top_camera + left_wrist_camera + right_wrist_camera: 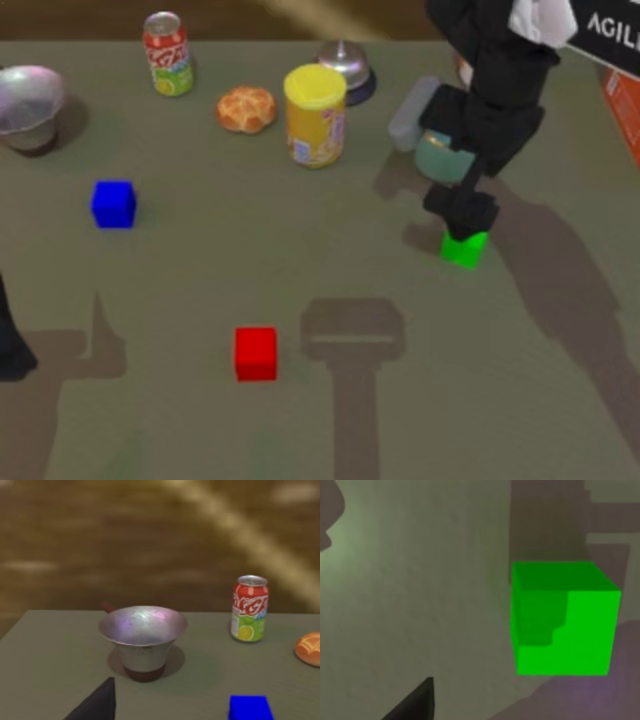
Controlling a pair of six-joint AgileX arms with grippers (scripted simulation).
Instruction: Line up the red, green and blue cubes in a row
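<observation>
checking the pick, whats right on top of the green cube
The right gripper hangs directly over the green cube, covering its far edge in the top view. Whether the fingers touch it cannot be seen; nothing else sits on it.

White letters "AGIL", cut off by the picture's edge, on the black plate of the right arm (610,30); illegible red-and-white lettering on the soda can (168,53); unreadable label print on the yellow canister (315,115).

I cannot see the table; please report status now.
Right pincer over green cube, grip unclear. Left arm parked at left edge. Red cube, blue cube apart, untouched. Nothing blocking.
</observation>
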